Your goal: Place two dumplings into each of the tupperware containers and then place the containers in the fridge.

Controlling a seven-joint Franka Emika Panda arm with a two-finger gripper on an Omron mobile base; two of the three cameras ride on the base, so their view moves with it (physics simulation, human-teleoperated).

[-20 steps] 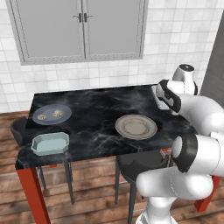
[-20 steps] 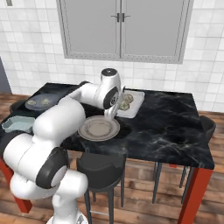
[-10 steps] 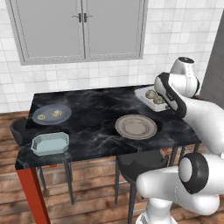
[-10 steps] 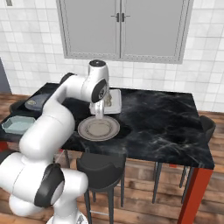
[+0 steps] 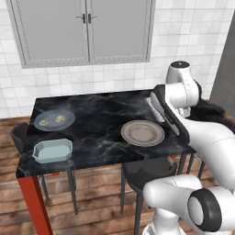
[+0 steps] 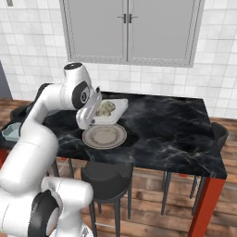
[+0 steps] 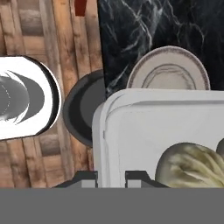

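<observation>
We open on the black marble counter [image 5: 101,119], our landmark, with the grey wall cupboard [image 5: 82,32] on the tiled wall behind it and dark stools [image 6: 109,178] tucked under its near edge. Our white arm [image 6: 55,99] reaches over the counter's middle, and the gripper [image 7: 110,176] is pressed nearly together, pinching the rim of a pale tupperware container [image 6: 111,111] and carrying it tilted just above the counter. Inside that container we can see a tan crimped dumpling [image 7: 192,164], and the right base view shows dumplings [image 6: 105,108] bunched in it; how many, we cannot tell. Directly below the held container, near the counter's front edge, sits the round beige plate [image 5: 142,133]. Over at the counter's far left end rests the round blue-grey plate [image 5: 54,120] with two more small dumplings [image 5: 50,121] on it. Just in front of that plate, at the counter's left front corner, sits the second tupperware container [image 5: 53,150], flat on the surface. At the right edge of the left base view a tall grey panel [image 5: 226,64] rises beyond the counter.
</observation>
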